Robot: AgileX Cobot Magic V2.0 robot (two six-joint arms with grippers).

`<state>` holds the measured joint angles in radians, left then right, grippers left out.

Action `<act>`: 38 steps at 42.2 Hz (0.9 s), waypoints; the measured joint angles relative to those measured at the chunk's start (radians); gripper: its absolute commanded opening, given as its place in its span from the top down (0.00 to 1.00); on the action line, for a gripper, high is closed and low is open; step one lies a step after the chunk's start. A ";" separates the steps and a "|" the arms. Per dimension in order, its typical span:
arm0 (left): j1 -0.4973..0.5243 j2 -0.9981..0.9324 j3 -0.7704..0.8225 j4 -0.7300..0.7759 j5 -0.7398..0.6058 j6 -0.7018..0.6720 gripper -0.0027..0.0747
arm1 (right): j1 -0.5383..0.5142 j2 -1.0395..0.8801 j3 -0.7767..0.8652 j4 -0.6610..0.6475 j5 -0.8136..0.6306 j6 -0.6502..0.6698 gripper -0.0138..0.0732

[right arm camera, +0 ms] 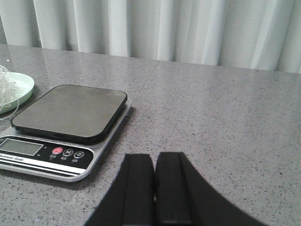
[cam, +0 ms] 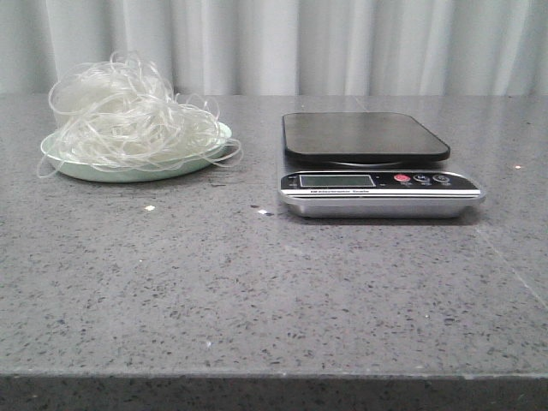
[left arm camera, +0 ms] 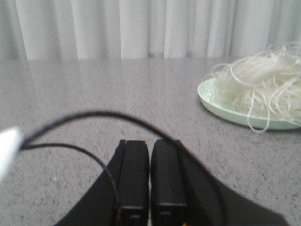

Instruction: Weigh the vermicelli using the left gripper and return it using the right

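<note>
one loose, fluffy tangle of thin translucent whitish vermicelli (cam: 128, 111): fine glossy strands heaped high, with stray loops spilling over the rim and onto the table at both sides. it sits on the plate, at the far left of the table in the front view; nothing grips it.

one round, shallow, pale mint-green plate (cam: 128, 174): smooth and matt, with a low upturned rim; most of its top is covered by the noodles. it stands well to the left of the scale, apart from it.

one flat digital kitchen scale (cam: 377, 171): a dark, rounded-rectangle weighing platform with a satin sheen, bare on top, set on a brushed silver body. the front panel is glossy black, with one pale grey display, one red round button and two smaller dark round buttons. printed lettering beneath the display is too small to read.

one grey speckled stone-look table (cam: 257, 291): polished, with faint reflections and a few small pale flecks on the surface.

one pale pleated curtain (cam: 342, 43): soft vertical folds across the whole background.

one left gripper (left arm camera: 150, 174): two black, matt, blocky fingers pressed together with only a hairline seam between them, holding nothing; a thin black cable (left arm camera: 94, 115) loops across in front of them. the plate lies near, ahead and to one side.

one right gripper (right arm camera: 154, 188): two black matt fingers likewise together and empty, low over the table just beside the scale.
</note>
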<state>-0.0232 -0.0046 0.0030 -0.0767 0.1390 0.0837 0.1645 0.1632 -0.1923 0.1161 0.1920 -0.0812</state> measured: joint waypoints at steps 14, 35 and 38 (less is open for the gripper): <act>0.000 0.000 0.000 -0.013 0.021 0.000 0.79 | -0.002 0.000 0.000 0.000 0.000 0.000 0.67; 0.000 0.000 0.000 -0.013 0.021 0.000 0.79 | -0.002 0.000 0.000 0.000 0.000 0.000 0.67; 0.000 0.000 0.000 -0.013 0.021 0.000 0.79 | -0.002 0.000 0.000 0.000 0.000 0.000 0.67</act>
<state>-0.0232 -0.0046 0.0030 -0.0897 0.1601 0.0837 0.1622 0.1632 -0.1923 0.1161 0.1920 -0.0812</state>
